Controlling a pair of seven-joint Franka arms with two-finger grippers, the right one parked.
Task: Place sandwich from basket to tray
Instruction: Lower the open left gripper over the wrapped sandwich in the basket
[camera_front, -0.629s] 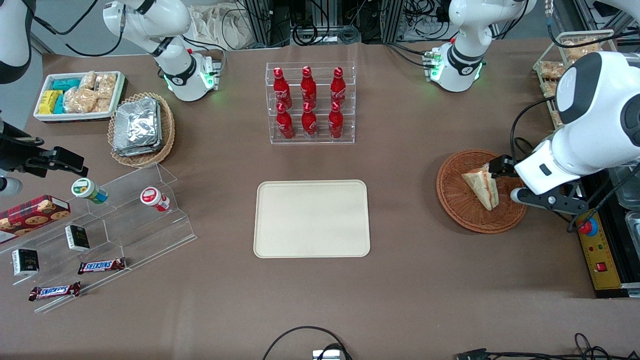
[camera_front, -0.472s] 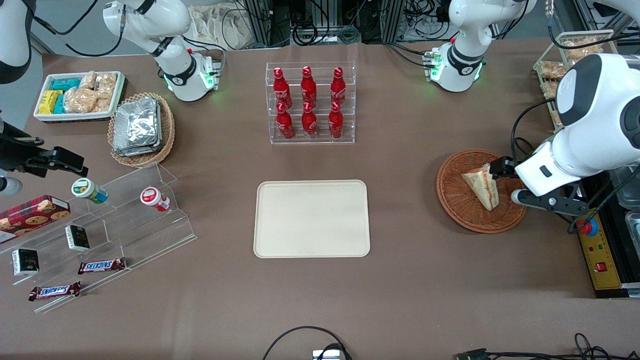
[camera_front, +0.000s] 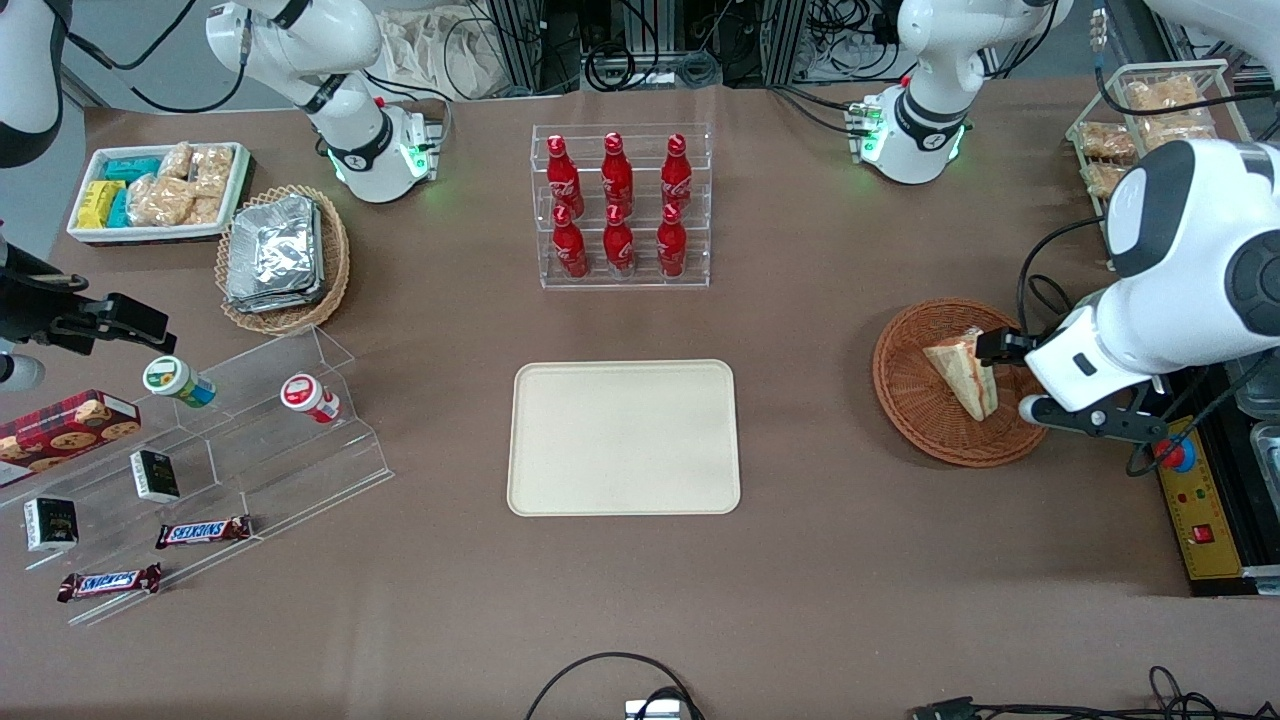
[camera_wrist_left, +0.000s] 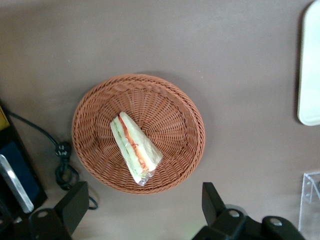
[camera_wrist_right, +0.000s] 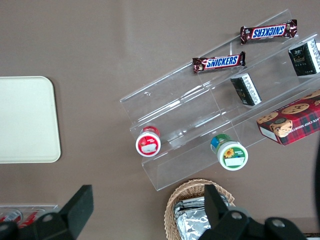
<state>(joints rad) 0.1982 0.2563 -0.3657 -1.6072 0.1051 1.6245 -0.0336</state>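
The sandwich (camera_front: 962, 372) lies flat in the basket (camera_front: 912, 400), filling edge showing red and green in the wrist view (camera_wrist_left: 135, 148). The basket (camera_wrist_left: 100, 100) sits on the brown table cover (camera_front: 820, 560), toward the working arm's end. You have the gripper (camera_wrist_left: 141, 212) hanging above the basket's rim, fingers spread wide and apart from the sandwich, holding nothing. In the front view one dark fingertip (camera_front: 995, 345) shows just beside the sandwich's upper corner.

The tray (camera_front: 624, 437) rests mid-table, well apart from the basket, with bare cover between them. A clear rack of red bottles (camera_front: 620, 205) stands farther from the front camera than the tray.

Toward the parked arm's end you see a stepped clear stand (camera_front: 210, 470) with chocolate bars (camera_front: 203, 531), small cups (camera_front: 309, 397) and a cookie box (camera_front: 65, 428), a tan basket of foil packets (camera_front: 282, 258), and a white bin of snacks (camera_front: 158, 190). A cable (camera_wrist_left: 62, 165) lies beside the basket.
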